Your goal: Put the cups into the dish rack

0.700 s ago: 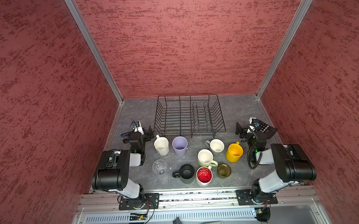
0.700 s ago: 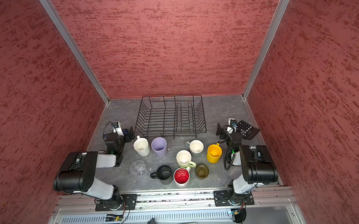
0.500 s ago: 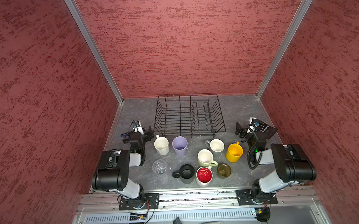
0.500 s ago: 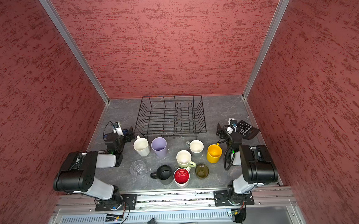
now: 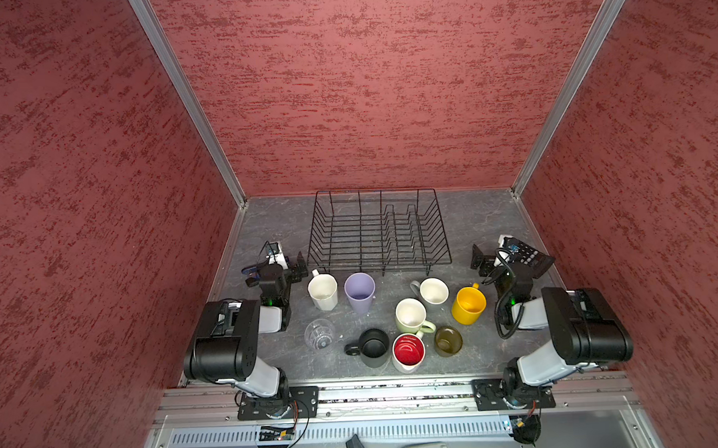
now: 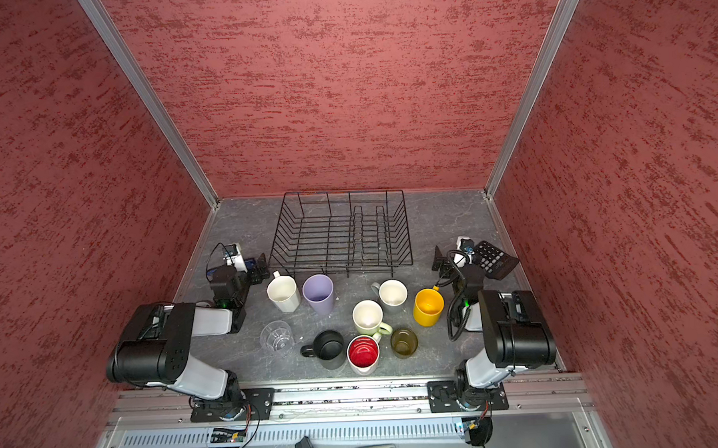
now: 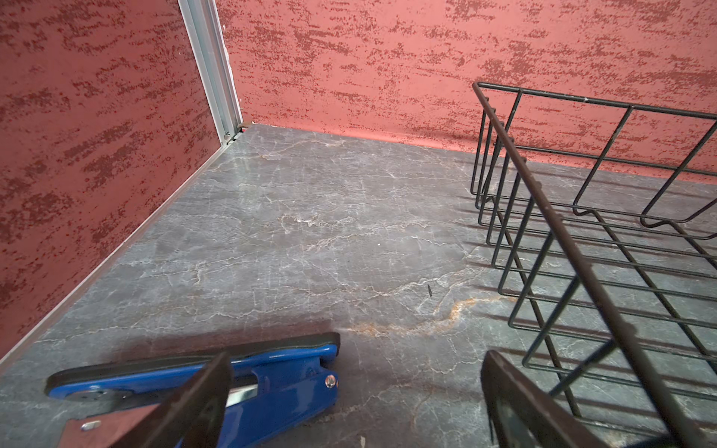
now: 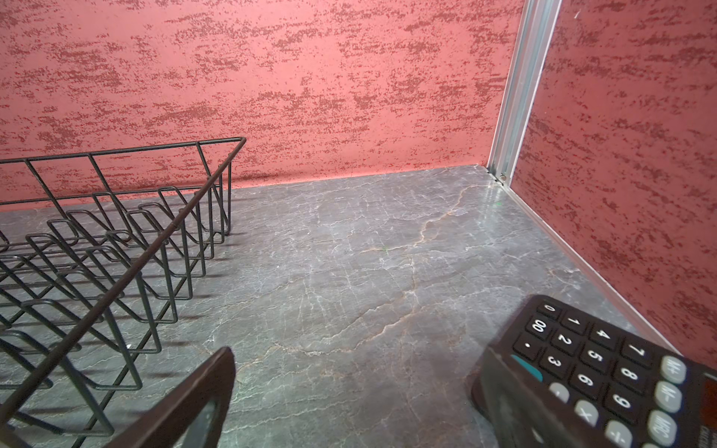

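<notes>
- The dish rack (image 5: 378, 232) sits at the far middle of the grey marbled tabletop (image 7: 310, 232).
- All nine cups stand upright on the tabletop, on the near side of the rack:
  - Far row, left to right: white faceted mug (image 5: 323, 292), lilac tumbler (image 5: 359, 292), grey mug (image 5: 433, 291), yellow mug (image 5: 469, 305).
  - Nearer: clear glass (image 5: 319, 334), black mug (image 5: 373, 347), red-inside mug (image 5: 408, 352), pale green mug (image 5: 411, 316), olive-brown glass (image 5: 447, 341).
- The left gripper (image 7: 355, 364) is low beside the rack's near left corner. Its jaws are spread wide and hold nothing, with a blue metal tool (image 7: 271, 372) under one finger.
- The right gripper (image 8: 357, 364) is right of the rack, also wide and empty.
- A black calculator (image 8: 597, 357) lies by its outer finger. Its keys read 0, 00, 1–9, M+, M−, MRC.
</notes>
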Controlling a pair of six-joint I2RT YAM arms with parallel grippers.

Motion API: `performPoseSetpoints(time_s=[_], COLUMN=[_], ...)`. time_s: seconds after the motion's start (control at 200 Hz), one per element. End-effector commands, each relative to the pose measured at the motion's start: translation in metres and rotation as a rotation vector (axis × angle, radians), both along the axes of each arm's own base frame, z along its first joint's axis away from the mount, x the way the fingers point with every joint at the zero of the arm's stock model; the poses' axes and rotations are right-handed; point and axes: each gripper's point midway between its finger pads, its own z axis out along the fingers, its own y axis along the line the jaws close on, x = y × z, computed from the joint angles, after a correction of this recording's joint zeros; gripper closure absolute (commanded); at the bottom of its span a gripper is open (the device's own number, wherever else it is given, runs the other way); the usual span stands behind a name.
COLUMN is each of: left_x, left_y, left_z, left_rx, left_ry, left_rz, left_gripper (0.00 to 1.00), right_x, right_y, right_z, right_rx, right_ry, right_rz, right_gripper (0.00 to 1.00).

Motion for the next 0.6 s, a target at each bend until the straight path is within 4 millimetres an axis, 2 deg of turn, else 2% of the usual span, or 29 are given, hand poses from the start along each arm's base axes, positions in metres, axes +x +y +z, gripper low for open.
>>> performPoseSetpoints(time_s=[0.0,0.591], left_x=[0.0044,0.0043], left_y=[0.0036,0.0032], left_z=[0.0116,0.0121], left_rx=[0.002,0.003], left_ry=[-0.037,-0.039], left_rz=[0.016,0.015], left_gripper=[0.00,0.00], right_x=[0.0041,0.0030], right_y=[-0.0006,-0.0013], right_z=[0.0052,0.0064], right_rx=[-0.007,-0.008], right_ry=[-0.010,-0.016], right_rz=[0.002,-0.003], right_gripper=[0.01,0.01])
